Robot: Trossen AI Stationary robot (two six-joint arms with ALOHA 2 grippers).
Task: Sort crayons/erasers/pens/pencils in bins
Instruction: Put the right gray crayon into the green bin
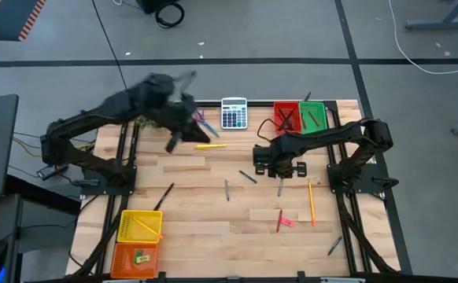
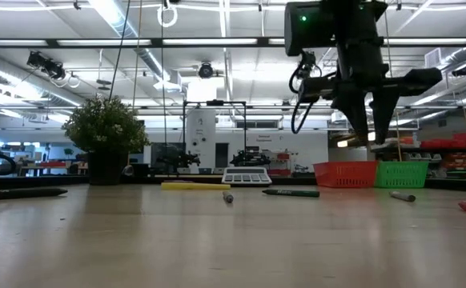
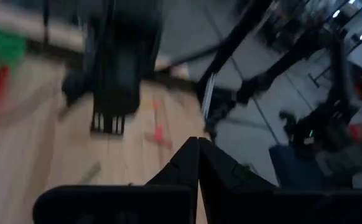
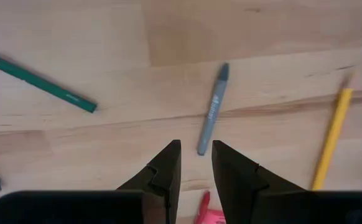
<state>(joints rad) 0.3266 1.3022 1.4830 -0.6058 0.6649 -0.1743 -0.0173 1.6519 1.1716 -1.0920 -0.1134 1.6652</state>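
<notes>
My right gripper points straight down above the middle of the table, open, with nothing between its fingers. A short grey crayon lies flat on the wood just beyond its fingertips. Near it lie a green stick and an orange-yellow pencil. My left gripper is shut and empty. It hangs raised over the table's far left part, close to a yellow pen. The red bin and green bin stand at the far edge. The yellow bin and orange bin stand near left.
A grey calculator and purple-handled scissors lie at the far edge. Loose on the wood are a black pen, another grey stick, a red crayon, a pink eraser and a dark pen.
</notes>
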